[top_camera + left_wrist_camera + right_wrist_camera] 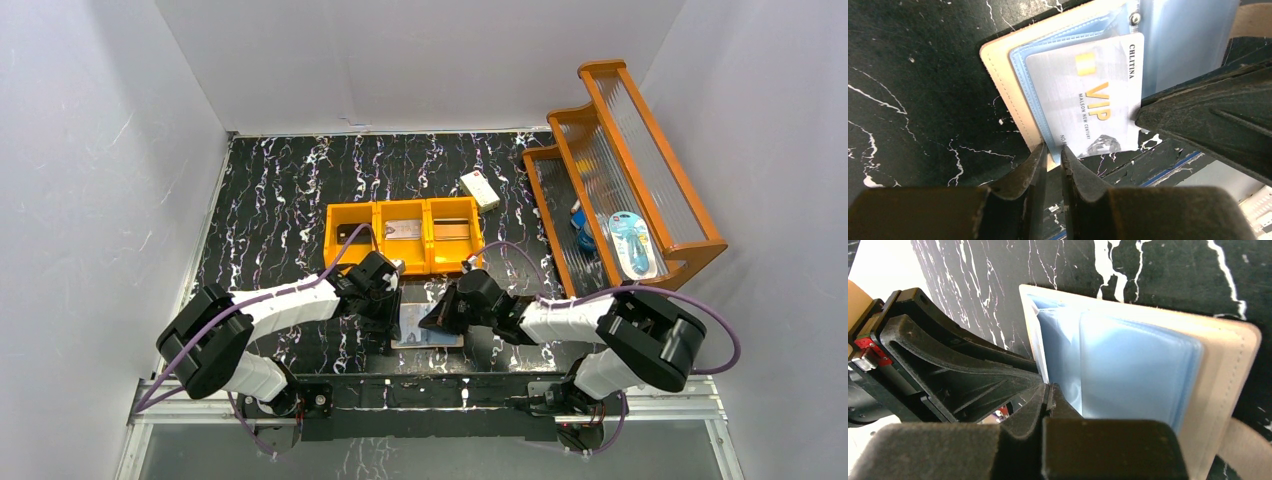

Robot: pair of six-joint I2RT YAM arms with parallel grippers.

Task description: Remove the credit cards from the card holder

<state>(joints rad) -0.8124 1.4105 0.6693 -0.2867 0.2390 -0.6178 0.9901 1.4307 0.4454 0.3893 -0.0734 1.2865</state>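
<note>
Card holder [998, 75] matt stitched leatherette; pockets [1133, 370] glossy plastic; credit card [1083, 105] brushed silver.

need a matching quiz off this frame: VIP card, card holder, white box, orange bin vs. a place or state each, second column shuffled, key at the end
Things
1. silver VIP card
2. card holder
3. white box
4. orange bin

Place or state
A. lying open, blue pockets showing
B. three compartments, just beyond the card holder
C. gold lettering, one corner sticking out past the card holder's edge
D. behind the orange bin's right end

Pairs: 1-C, 2-A, 3-D, 4-B
</note>
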